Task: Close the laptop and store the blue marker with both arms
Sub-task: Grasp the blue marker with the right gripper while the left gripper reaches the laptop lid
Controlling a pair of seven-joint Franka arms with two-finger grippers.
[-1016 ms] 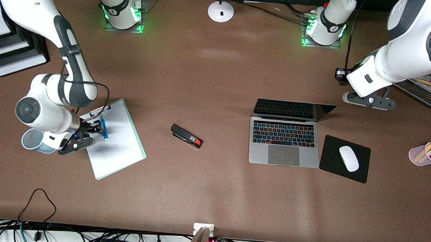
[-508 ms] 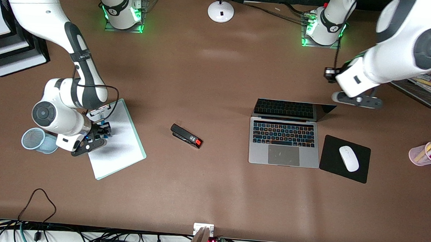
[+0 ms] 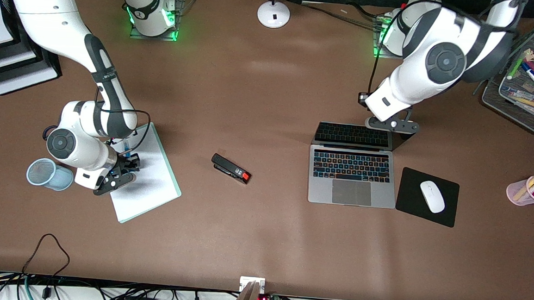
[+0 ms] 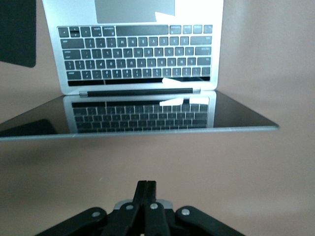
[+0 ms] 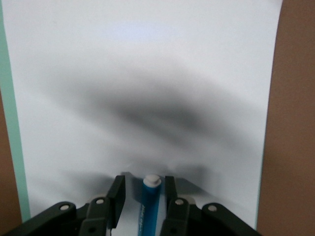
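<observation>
The laptop stands open on the table, its lid tilted far back; the left wrist view shows its keyboard and dark screen. My left gripper is shut and empty, over the table just by the lid's top edge. The blue marker with a pale end lies on a white sheet. My right gripper is down over it, open, with one finger on each side of the marker. In the front view the hand hides most of the marker.
A black stapler lies mid-table. A white mouse sits on a black pad beside the laptop. A pink cup and wire tray hold markers at the left arm's end. A blue mesh cup stands by the sheet.
My left arm has swung from the wire tray to the laptop's lid edge. My right gripper has shifted over the sheet and now straddles the blue marker.
</observation>
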